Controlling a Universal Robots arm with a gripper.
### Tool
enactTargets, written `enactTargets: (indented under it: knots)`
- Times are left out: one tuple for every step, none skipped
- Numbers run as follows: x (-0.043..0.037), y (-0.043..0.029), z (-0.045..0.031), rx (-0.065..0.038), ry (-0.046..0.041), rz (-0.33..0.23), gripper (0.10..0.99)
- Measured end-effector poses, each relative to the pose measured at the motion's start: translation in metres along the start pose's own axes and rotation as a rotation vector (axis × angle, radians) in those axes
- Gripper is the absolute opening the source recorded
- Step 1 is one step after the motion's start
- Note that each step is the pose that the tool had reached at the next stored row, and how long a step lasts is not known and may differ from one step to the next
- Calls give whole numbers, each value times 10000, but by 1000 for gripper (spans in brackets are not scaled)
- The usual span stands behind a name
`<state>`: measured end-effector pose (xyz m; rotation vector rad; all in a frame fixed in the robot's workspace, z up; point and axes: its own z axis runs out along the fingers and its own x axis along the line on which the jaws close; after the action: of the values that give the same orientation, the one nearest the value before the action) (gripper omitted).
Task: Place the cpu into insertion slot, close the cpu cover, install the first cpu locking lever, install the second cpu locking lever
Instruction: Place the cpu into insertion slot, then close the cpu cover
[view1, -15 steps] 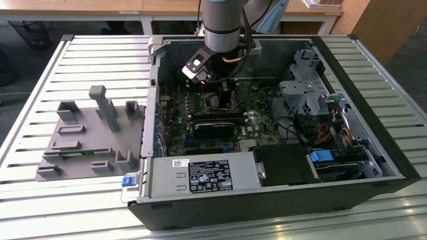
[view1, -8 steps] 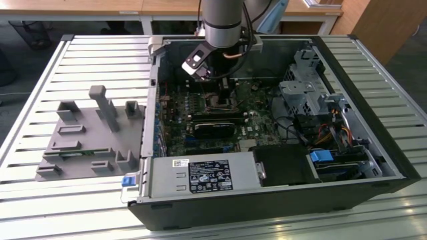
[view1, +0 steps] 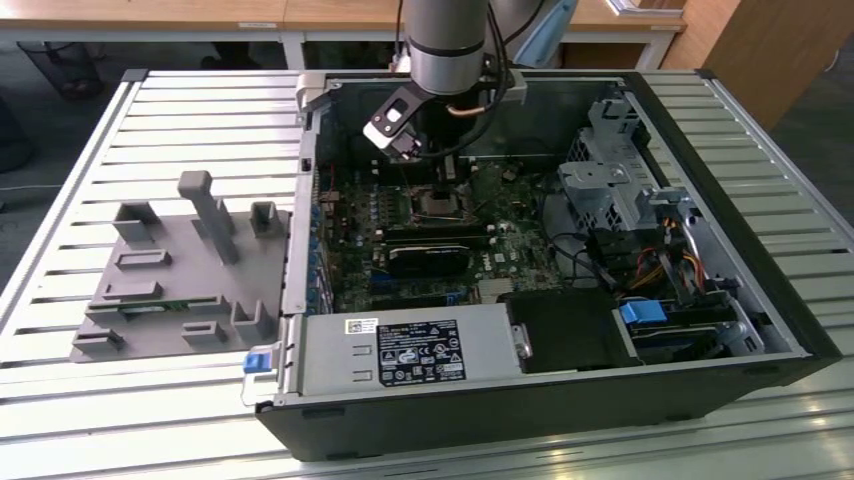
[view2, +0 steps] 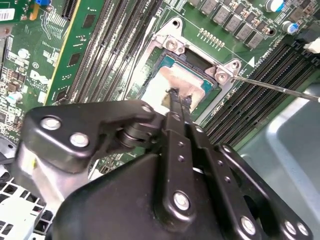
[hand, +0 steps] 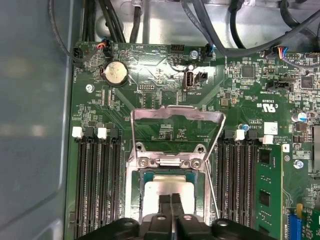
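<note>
The cpu (hand: 167, 187) lies flat in the insertion slot (hand: 135, 192), its silver top also showing in the second wrist view (view2: 162, 85). My gripper (hand: 171, 201) is nearly shut, with the two black fingertips (view2: 175, 99) close together and resting on the chip's top, nothing between them. The cpu cover (hand: 176, 111) stands swung back and open beyond the socket, with the board visible through its square opening. A thin wire locking lever (view2: 275, 88) juts out beside the socket, unlatched. In the exterior view the gripper (view1: 434, 178) hangs over the socket (view1: 438, 203) inside the computer case.
Black memory slots (hand: 95, 185) flank the socket on both sides, and a green card (hand: 270, 185) stands past one bank. Cables (hand: 115, 20) run along the case wall. A grey fixture (view1: 174, 270) sits at the exterior view's left; the power supply (view1: 400, 352) is near the front.
</note>
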<state>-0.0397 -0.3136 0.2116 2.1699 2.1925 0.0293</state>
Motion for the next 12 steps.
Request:
enactTargets:
  knots:
    - [-1,0,-4,2,7,1,125]
    - [-1,0,-9,3,13,1,125]
    - [-1,1,-12,6,17,0,106]
    - [-1,2,-15,8,19,0,106]
    - [-1,2,-18,12,21,0,106]
    - [-1,2,-21,14,21,1,106]
    - [-1,3,-23,15,21,0,106]
    - [-1,3,-24,15,21,0,106]
    - [-1,3,-29,17,20,0,106]
    - [-1,3,-32,17,21,1,106]
    - [-2,3,-33,17,21,0,106]
    - [-2,3,-34,17,20,0,106]
